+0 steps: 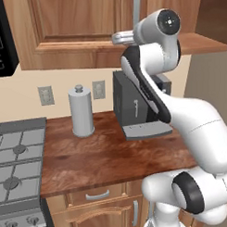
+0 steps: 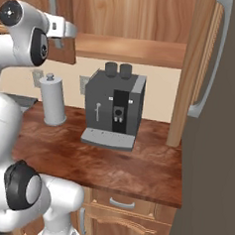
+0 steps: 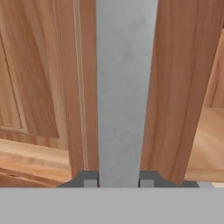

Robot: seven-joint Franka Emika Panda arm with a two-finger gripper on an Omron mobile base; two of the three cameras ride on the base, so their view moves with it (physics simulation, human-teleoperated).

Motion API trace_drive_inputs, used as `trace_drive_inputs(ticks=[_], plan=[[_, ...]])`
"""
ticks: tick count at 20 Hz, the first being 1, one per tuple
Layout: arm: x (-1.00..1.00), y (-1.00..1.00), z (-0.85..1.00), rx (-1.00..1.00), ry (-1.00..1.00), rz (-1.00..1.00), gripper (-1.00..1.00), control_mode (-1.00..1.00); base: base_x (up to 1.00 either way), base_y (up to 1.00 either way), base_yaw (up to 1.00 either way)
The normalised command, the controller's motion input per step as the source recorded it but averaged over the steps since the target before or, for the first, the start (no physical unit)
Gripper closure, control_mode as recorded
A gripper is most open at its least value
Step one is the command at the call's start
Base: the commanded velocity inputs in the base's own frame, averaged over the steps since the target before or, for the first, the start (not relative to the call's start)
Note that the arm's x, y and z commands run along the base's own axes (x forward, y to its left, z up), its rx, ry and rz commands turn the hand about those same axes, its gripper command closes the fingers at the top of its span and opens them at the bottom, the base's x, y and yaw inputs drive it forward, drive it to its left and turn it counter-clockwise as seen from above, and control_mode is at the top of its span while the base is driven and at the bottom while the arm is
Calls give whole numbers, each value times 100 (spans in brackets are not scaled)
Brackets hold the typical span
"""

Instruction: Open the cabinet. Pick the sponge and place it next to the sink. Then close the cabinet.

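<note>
Reaching up from the counter [image 1: 103, 157], the arm meets the cabinet [image 1: 80, 28] above the coffee machine [image 1: 133, 105], its wrist at the grey bar handle [image 1: 136, 8] on the door's right edge. From the right base view, the cabinet [image 2: 131, 21] hangs directly above the coffee machine [image 2: 115, 107], with a canister [image 2: 52, 100] to the machine's left. Close up, the gripper [image 3: 118, 180] is clamped narrow on the handle [image 3: 124, 87], one fingertip [image 3: 89, 180] at each side.

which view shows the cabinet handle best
The hand view: the grey bar handle runs straight up the middle, gripped between the jaws. The left base view shows a short stretch of it above the arm, and the right base view a strip behind the arm.
</note>
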Motion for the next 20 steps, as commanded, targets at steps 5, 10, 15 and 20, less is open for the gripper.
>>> trace_drive_inputs(ticks=[5, 10, 15, 20], plan=[[-65, 23, 0, 0, 0, 0, 100, -100, 0, 0, 0], [-67, 27, 0, 0, 0, 0, 100, -100, 0, 0, 0], [-70, 23, 0, 0, 0, 0, 100, -100, 0, 0, 0], [-80, 20, 3, 0, 0, 0, 100, -100, 0, 0, 0]])
